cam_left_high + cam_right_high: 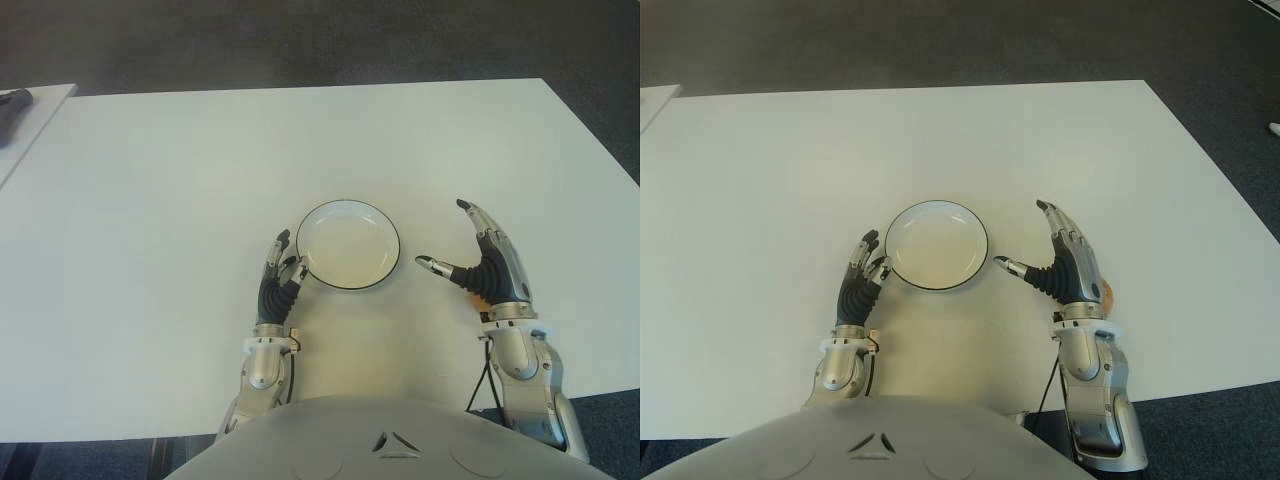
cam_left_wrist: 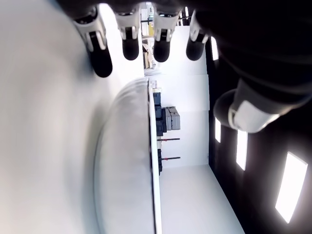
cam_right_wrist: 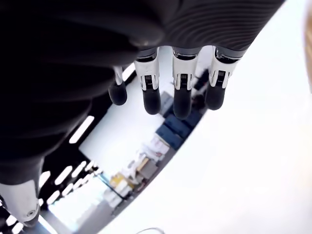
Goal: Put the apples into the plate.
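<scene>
A white plate (image 1: 348,245) with a thin dark rim lies empty in the middle of the white table (image 1: 180,200). My left hand (image 1: 283,262) is at its near-left rim, fingers relaxed and holding nothing; the left wrist view shows the plate's edge (image 2: 126,161) just past the fingertips (image 2: 101,61). My right hand (image 1: 441,233) stands open to the right of the plate, thumb pointing towards it, palm empty. A small orange-toned patch (image 1: 1106,293) peeks out behind the right wrist, mostly hidden; I cannot tell what it is. No apple is plainly in view.
A second white table with a dark object (image 1: 12,105) on it shows at the far left. Dark carpet (image 1: 300,40) lies beyond the table's far edge. A black cable (image 1: 485,385) hangs near my right forearm.
</scene>
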`<state>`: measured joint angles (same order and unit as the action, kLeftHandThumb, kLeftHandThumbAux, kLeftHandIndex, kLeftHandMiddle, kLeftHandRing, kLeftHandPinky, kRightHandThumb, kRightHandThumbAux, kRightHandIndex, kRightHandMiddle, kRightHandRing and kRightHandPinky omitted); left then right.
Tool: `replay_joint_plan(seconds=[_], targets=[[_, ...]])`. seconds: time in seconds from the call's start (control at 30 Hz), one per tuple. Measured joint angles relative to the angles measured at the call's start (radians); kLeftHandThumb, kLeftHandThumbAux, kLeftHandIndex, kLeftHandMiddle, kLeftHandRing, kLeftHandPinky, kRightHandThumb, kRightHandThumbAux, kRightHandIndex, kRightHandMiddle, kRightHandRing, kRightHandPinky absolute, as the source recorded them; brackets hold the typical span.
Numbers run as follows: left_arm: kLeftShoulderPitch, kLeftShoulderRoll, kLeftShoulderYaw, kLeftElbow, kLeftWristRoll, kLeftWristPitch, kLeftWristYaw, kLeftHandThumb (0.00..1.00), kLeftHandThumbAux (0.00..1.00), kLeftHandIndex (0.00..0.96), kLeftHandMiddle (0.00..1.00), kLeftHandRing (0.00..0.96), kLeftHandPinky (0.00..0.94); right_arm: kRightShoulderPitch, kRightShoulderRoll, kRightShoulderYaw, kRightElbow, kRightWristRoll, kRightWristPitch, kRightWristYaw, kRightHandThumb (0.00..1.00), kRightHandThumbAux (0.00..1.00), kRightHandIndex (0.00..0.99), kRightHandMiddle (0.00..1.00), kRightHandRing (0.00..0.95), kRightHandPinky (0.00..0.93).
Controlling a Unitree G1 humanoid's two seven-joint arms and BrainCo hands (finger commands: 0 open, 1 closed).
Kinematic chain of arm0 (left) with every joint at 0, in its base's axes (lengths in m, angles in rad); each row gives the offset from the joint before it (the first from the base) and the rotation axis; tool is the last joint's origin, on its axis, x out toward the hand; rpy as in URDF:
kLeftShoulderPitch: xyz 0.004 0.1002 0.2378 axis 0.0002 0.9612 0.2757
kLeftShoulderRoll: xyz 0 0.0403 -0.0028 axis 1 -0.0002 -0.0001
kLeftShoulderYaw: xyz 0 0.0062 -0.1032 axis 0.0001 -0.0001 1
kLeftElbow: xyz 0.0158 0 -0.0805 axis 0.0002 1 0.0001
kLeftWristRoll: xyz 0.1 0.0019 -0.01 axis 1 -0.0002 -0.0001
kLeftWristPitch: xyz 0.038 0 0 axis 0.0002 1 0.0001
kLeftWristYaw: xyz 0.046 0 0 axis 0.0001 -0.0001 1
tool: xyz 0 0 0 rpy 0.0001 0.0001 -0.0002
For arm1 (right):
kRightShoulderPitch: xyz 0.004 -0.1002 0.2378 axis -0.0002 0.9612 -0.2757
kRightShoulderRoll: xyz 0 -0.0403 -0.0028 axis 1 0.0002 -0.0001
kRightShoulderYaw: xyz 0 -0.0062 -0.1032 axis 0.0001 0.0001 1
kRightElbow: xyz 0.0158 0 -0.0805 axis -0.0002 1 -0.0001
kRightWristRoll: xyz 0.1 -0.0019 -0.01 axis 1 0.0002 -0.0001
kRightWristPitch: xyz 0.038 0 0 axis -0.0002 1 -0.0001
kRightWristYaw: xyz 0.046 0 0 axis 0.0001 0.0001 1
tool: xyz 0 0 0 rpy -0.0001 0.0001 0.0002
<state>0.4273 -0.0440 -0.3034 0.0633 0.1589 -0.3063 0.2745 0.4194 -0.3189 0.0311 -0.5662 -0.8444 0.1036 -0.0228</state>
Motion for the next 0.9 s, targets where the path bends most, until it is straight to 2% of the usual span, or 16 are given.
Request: replay_joint_plan(seconds=[0.1,0.33,0.73,0.9], targets=[[-0.004,0.000,-0.012,0.014,0.001,-0.013,0.020,0.000,0.547,0.000,0.000,0.000,0.000,-0.005,-0.048,-0.003,-0.008,-0.097,0.000,0.021,0.333,0.527,0.058,0.079,0.063,0.083],[-0.010,0.003,-0.035,0.030,0.001,-0.026,0.046,0.000,0.544,0.000,0.000,0.000,0.000,0.001,-0.092,-0.020,-0.035,-0.194,0.005,0.083,0.388,0.488,0.074,0.058,0.051,0.097],[-0.015,0.006,-0.061,0.044,-0.004,-0.040,0.071,0.000,0.555,0.000,0.000,0.000,0.000,0.041,-0.115,-0.081,-0.093,-0.211,-0.004,0.164,0.445,0.468,0.079,0.049,0.013,0.031],[-0.015,0.007,-0.066,0.047,-0.006,-0.041,0.075,0.000,0.569,0.000,0.000,0.000,0.000,0.088,-0.156,-0.160,-0.096,-0.167,-0.049,0.166,0.431,0.467,0.075,0.046,0.010,0.024]])
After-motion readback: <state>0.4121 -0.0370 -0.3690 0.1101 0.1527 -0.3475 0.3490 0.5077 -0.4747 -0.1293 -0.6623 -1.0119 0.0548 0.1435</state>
